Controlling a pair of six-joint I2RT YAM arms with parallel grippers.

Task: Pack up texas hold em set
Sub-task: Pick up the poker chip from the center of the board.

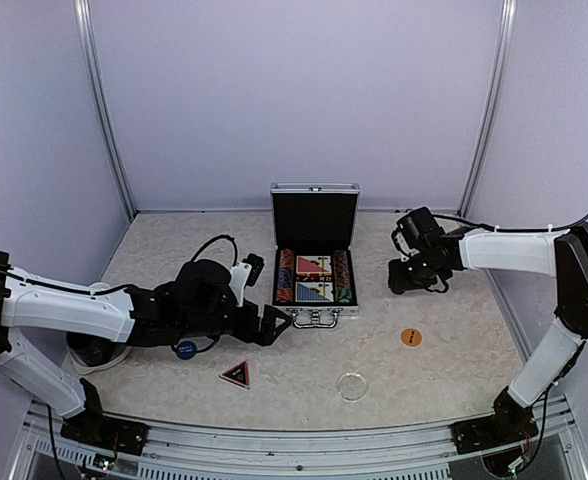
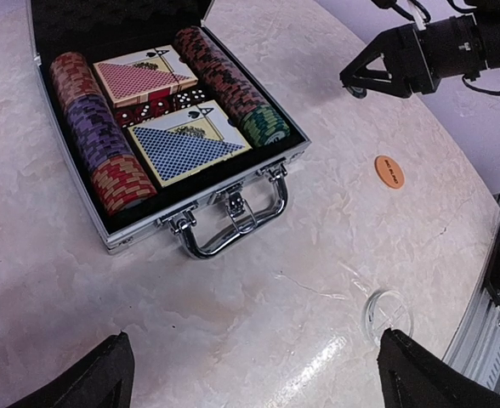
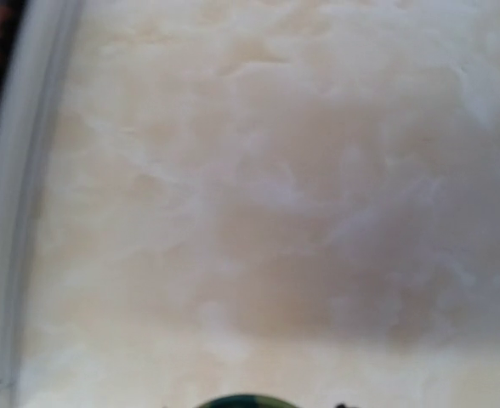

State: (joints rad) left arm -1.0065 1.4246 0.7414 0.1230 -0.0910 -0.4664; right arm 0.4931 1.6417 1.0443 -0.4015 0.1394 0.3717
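Far left, at 9 o'clock on the table (image 1: 474, 350): a dark cup (image 1: 92, 350) is seen on a clear plate (image 1: 114, 366), largely covered by the left arm.

Left gripper (image 1: 277, 325): held low at 7 o'clock from the briefcase (image 1: 315, 313). Its fingers (image 2: 97, 378) are spread wide in the wrist view, with nothing between them.

Blue button (image 1: 184, 350): lying flat just beneath the left forearm. Dark triangle marker (image 1: 235, 374): flat on the table at 5 o'clock from the blue button, apart from it.

Briefcase: set at table centre, lid raised upright, handle toward the arms. Inside, chip rows (image 2: 93, 136) are laid along the left and right walls. Between them a red-backed deck (image 2: 139, 78) is placed at 12 o'clock and a blue-backed deck (image 2: 186, 149) at 6 o'clock, with red dice (image 2: 161, 106) between the two.

Clear disc (image 1: 352, 386): lying flat at 5 o'clock from the briefcase, near the front edge.

Orange button (image 1: 411, 337): flat on the table at 4 o'clock from the briefcase, well apart from it.

Right gripper (image 1: 396, 282): lowered close to the table at 3 o'clock from the briefcase. It is partly closed (the right wrist view is blurred, only a dark green curved edge at the bottom).
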